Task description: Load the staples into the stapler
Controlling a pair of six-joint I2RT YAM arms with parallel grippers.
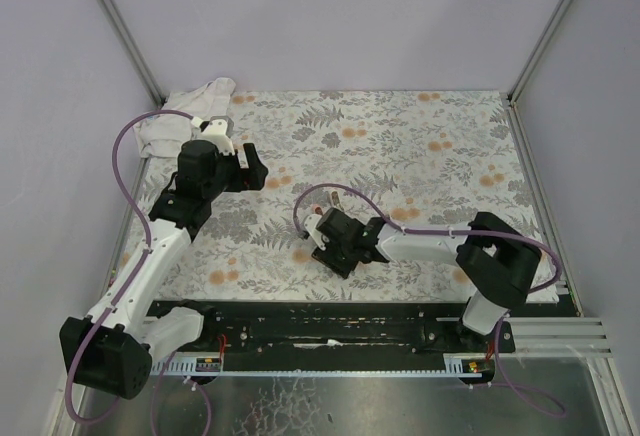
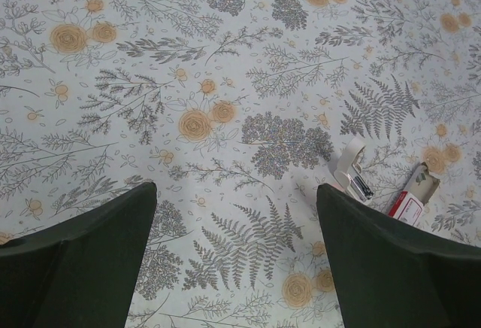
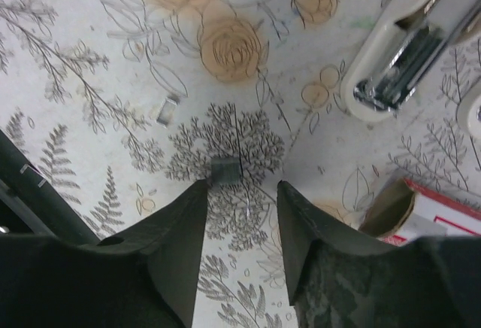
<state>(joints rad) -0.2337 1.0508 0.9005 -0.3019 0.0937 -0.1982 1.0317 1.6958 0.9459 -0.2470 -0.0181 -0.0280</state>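
Your right tool hangs low over the desk, fingers apart and clamped on nothing. A short staple strip lies flat just ahead of them, nearer the 9 o'clock fingertip. From there you have the opened stapler at 1 o'clock, the staple box at 3 and a loose staple bit at 10. Your left tool hovers wide apart and empty, well away from the stapler.

One stapler, one staples box, one cloth.
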